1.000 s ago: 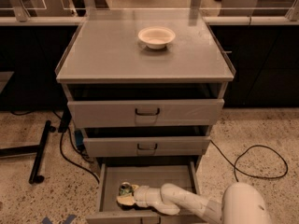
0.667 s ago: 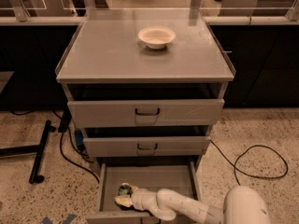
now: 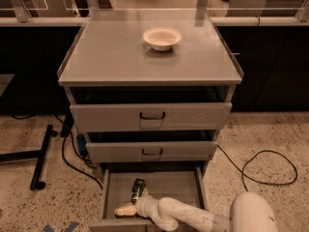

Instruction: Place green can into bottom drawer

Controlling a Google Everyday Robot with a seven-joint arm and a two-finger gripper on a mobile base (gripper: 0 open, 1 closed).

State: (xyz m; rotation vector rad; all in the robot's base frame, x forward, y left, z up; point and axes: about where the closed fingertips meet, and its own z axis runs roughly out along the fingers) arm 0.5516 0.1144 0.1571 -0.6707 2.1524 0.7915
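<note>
The bottom drawer point(image 3: 111, 187) is pulled out, its shallow grey tray open at the foot of the cabinet. The green can point(image 3: 138, 188) is inside it, left of centre, tilted with its silver top towards the back. My gripper point(image 3: 133, 202) reaches into the drawer from the front right on its white arm. Its pale fingers point(image 3: 124, 210) are spread: one lies to the front left of the can, the other sits close by the can's right side. The fingers do not look closed on the can.
A white bowl point(image 3: 161, 37) stands on the cabinet top point(image 3: 106, 57). The top drawer point(image 3: 152, 116) and middle drawer point(image 3: 151, 152) stick out slightly above the bottom one. A black cable point(image 3: 270, 168) lies on the floor at the right, a black stand leg point(image 3: 41, 156) at the left.
My arm has stayed nearly in place and the wrist has turned. The can has moved a little back and right in the drawer, and the fingers now stand apart from it.
</note>
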